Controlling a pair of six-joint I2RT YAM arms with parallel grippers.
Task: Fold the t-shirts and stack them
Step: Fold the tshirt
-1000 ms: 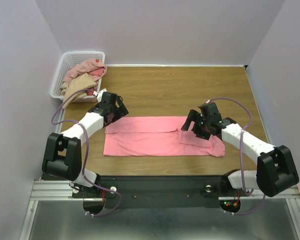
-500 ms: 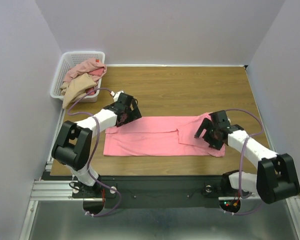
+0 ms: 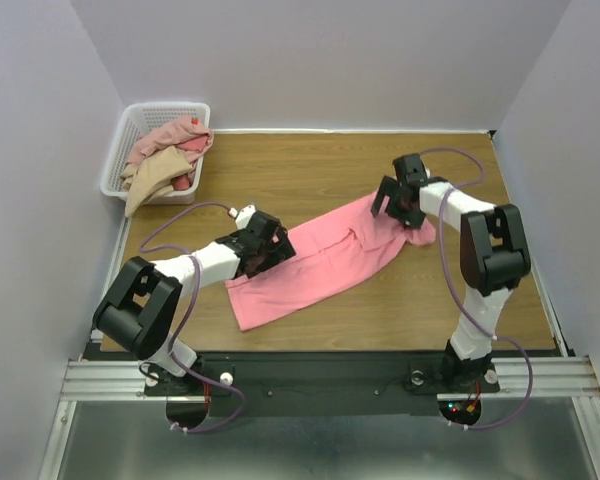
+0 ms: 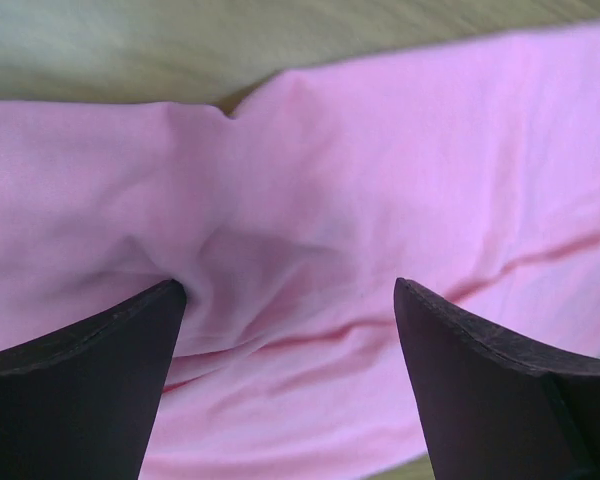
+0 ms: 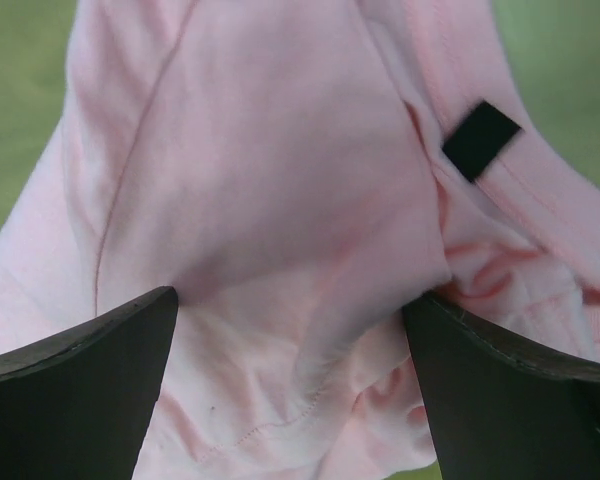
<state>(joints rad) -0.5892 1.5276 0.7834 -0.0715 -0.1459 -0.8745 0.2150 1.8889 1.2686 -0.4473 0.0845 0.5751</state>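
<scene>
A bright salmon-pink t-shirt (image 3: pixel 320 265) lies folded into a long strip, slanting across the wooden table from near left to far right. My left gripper (image 3: pixel 270 248) rests on the strip's near-left part; its jaws stand wide apart and open, pink cloth (image 4: pixel 380 180) bunched between them. My right gripper (image 3: pixel 395 205) sits on the far-right end, also open, with rumpled cloth (image 5: pixel 280 200) and a black neck tag (image 5: pixel 480 140) in front of it. More t-shirts (image 3: pixel 165 150), dusty pink and tan, are heaped in the basket.
A white lattice basket (image 3: pixel 118 160) stands at the far left corner, a tan shirt hanging over its near rim. Grey walls close in the table on three sides. Bare wood (image 3: pixel 310 170) shows beyond the shirt.
The pink shirt swung from lying straight along the front to a diagonal. My right gripper moved far back with its end; my left gripper slid right and nearer on the cloth.
</scene>
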